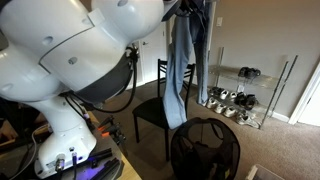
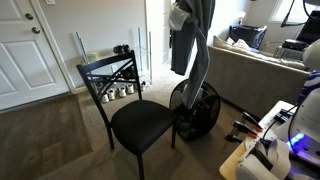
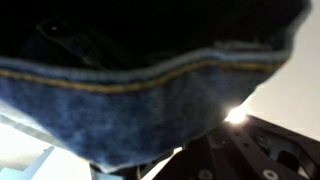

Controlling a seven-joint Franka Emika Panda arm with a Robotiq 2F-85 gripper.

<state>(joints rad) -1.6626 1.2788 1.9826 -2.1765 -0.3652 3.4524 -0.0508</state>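
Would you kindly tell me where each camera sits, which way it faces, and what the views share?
Exterior view: close behind the white robot arm, which fills the left, facing the black metal chair, black mesh hamper and wire shoe rack.
Exterior view: beside the wooden table, facing a white panelled door; white robot parts at right edge.
Wrist view: pressed against the blue denim jeans; the black gripper shows at lower right.
Both exterior views share chair, hamper and hanging jeans.
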